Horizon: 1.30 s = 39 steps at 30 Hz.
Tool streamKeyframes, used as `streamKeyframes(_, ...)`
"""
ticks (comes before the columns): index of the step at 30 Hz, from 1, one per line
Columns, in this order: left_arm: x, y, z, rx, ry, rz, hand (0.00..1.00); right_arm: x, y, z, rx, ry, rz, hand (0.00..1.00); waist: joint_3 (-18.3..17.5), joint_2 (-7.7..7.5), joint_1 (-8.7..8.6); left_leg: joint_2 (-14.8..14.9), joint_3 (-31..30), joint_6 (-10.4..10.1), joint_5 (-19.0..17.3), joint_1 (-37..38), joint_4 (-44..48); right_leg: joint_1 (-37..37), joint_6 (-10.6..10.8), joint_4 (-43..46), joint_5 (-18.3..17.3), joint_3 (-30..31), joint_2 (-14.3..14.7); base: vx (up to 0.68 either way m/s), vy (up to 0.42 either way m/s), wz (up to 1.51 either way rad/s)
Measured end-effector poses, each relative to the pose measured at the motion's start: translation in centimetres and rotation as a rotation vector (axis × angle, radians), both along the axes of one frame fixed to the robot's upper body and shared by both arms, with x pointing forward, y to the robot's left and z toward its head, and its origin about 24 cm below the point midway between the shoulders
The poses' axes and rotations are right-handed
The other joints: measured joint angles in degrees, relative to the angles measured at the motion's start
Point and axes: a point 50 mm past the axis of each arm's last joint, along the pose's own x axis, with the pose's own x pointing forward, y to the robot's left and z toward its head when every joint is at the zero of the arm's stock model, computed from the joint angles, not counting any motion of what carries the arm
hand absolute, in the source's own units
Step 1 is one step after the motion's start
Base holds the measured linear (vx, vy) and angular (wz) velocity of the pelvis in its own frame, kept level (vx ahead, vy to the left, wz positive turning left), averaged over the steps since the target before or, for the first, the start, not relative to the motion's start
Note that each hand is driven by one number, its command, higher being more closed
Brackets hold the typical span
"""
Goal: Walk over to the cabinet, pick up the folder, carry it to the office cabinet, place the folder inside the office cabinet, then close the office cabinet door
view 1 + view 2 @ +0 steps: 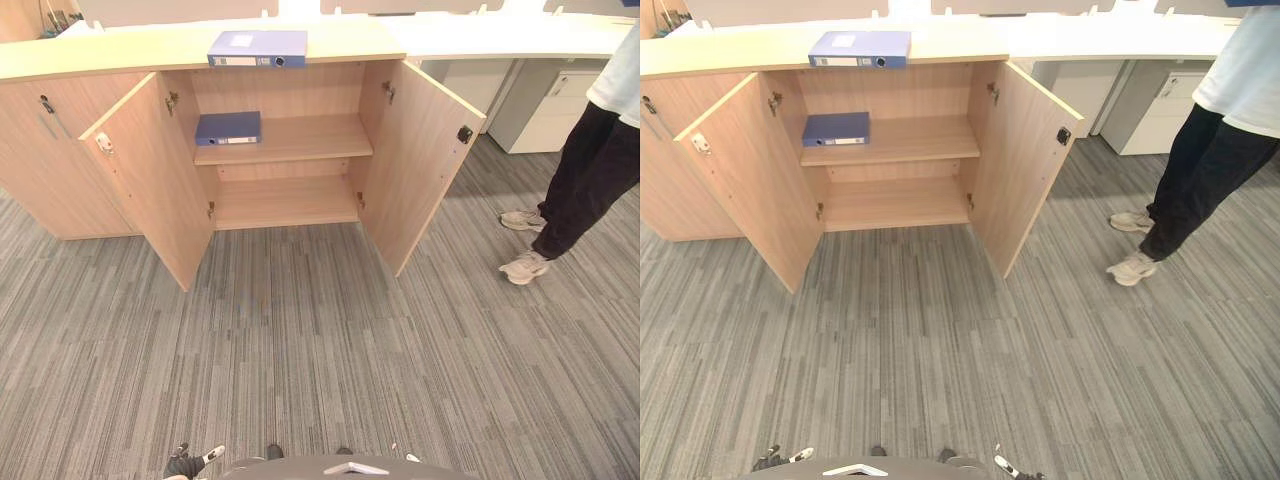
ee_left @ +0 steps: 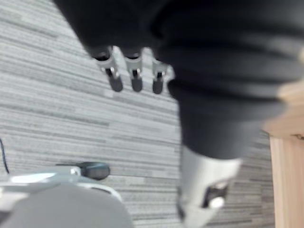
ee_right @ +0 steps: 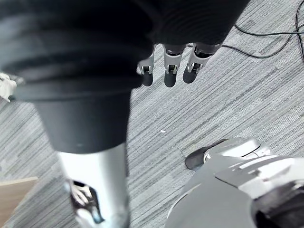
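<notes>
Left hand (image 2: 135, 76): well short of the cabinet (image 1: 300, 92), fingers loose and straight, holding nothing.
Left door (image 1: 150, 175): swung wide open.
Second folder (image 1: 228, 128): blue, lying flat at the left end of the cabinet's upper shelf (image 1: 310, 138).
Folder (image 1: 258, 48): blue, flat on the cabinet's top near the front edge — judged the one to fetch.
Right door (image 1: 420, 160): open, angled outward.
Right hand (image 3: 168, 71): well short of the cabinet, fingers slack, empty.
Person (image 1: 590, 170): standing right of the cabinet, near the right door.
Hazards: an off-centre approach could clip a door edge — a flat-fingered reach could push the folder back instead of lifting it.
</notes>
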Motion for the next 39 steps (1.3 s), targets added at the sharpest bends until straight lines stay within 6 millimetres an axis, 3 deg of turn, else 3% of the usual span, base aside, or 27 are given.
streamKeyframes(8,1.3,0.1,0.2,0.006,-0.039,-0.004,0.00,2.8,0.5,0.4,0.005,-0.067,0.005,0.00,2.13,-0.75,-0.03,-0.09,0.21,-0.95,-0.37,2.01,-0.72,2.48,0.31,-1.45,0.06,-0.71,-0.07,0.05,-0.004,0.01)
streamKeyframes(20,1.4,-0.1,0.1,0.003,-0.032,-0.018,0.00,3.5,0.6,0.5,-0.005,-0.073,0.048,0.00,2.60,-0.44,-0.11,-0.02,1.75,-1.11,-0.33,2.03,-1.21,2.48,0.96,-3.19,0.56,-0.34,-0.05,-0.07,-0.019,-0.05)
streamKeyframes(27,1.9,0.0,0.2,0.008,-0.039,-0.045,0.00,4.2,0.7,0.6,-0.003,-0.082,0.056,0.00,3.21,-1.15,0.45,-0.14,3.88,0.14,-1.70,-0.18,-1.08,-0.29,1.49,-2.81,0.20,0.90,-0.35,0.01,-0.007,-0.17)
streamKeyframes(29,2.3,0.3,0.4,0.015,-0.046,-0.050,0.00,4.7,0.9,0.7,0.003,-0.097,0.058,0.00,3.32,-1.07,0.51,-0.35,4.84,0.41,-3.01,-1.08,-0.18,-4.05,2.34,3.28,-3.02,1.22,-1.00,0.13,0.042,-0.16)
streamKeyframes(32,2.9,0.7,0.6,0.028,-0.060,-0.058,0.00,5.4,1.5,0.8,0.014,-0.119,0.059,0.00,4.64,-2.33,0.68,-0.79,4.83,0.95,-7.31,-1.88,5.74,-7.91,3.97,15.84,-7.80,0.84,-2.96,0.19,0.049,-0.02)
streamKeyframes(34,3.2,0.5,0.6,0.027,-0.066,-0.073,0.00,6.2,1.7,1.1,0.014,-0.149,0.064,0.00,5.10,-1.74,0.47,-0.78,4.36,1.58,-8.64,-0.69,6.60,-11.88,4.80,25.99,-8.42,0.66,-3.60,0.19,0.065,0.07)
streamKeyframes(35,3.7,0.5,0.7,0.030,-0.076,-0.087,0.00,6.8,1.7,1.3,0.010,-0.171,0.066,0.00,6.05,-1.43,-0.28,-0.83,3.45,2.41,-9.17,0.65,6.55,-15.04,4.23,33.25,-9.51,-0.69,-4.02,0.26,0.065,0.25)
streamKeyframes(36,4.0,0.4,0.8,0.030,-0.080,-0.093,0.00,7.0,1.8,1.4,0.010,-0.179,0.069,0.00,6.54,-0.78,-0.64,-0.80,2.97,2.70,-9.46,1.20,6.49,-15.83,3.64,34.68,-11.08,-0.92,-4.06,0.32,0.054,0.32)
streamKeyframes(37,4.4,0.2,0.8,0.027,-0.091,-0.096,0.00,7.5,1.8,1.5,0.005,-0.188,0.088,0.00,6.65,-0.88,-0.92,-0.41,2.27,2.65,-10.25,2.26,6.32,-17.06,2.65,34.68,-13.71,-1.89,-3.80,0.20,0.009,0.24)
streamKeyframes(39,5.2,-0.4,0.9,0.013,-0.110,-0.099,0.00,7.8,1.7,1.6,0.000,-0.196,0.097,0.00,7.14,-0.17,-1.15,1.24,1.28,2.23,-10.94,4.60,4.89,-18.99,1.69,31.81,-14.60,-4.12,-1.93,0.28,-0.030,0.27)
